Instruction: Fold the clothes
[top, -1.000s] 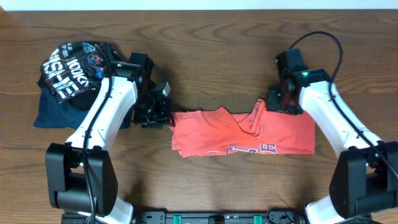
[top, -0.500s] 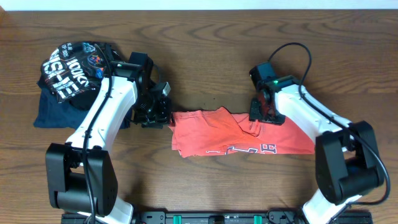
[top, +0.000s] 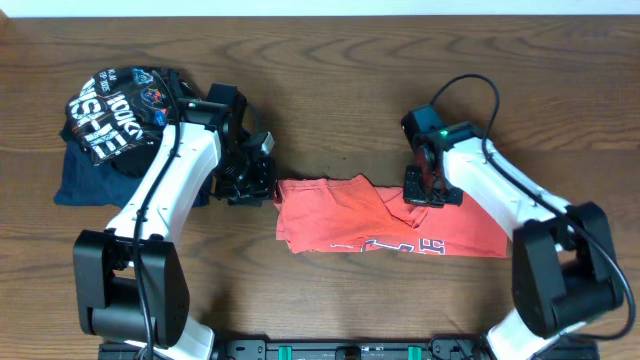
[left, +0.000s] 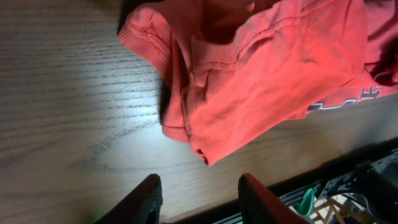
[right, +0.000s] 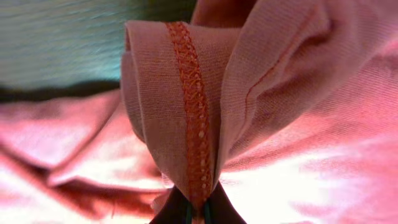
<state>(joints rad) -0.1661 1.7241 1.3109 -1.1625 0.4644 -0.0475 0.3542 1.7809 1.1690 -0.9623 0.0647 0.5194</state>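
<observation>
Right end effector (top: 419, 191) atop crumpled orange-red T-shirt (top: 330, 215)

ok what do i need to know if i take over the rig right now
The left hand is open and empty, over bare table just off the left edge of the red T-shirt.
The right hand is shut on a hemmed fold of the T-shirt near its top middle.
The T-shirt lies mid-table, crumpled and partly doubled over, with its lettering at the near edge.
Done: grip taken. No neat fold yet.
Left: probably carry that fold across, smooth it, then finish folding.
</observation>
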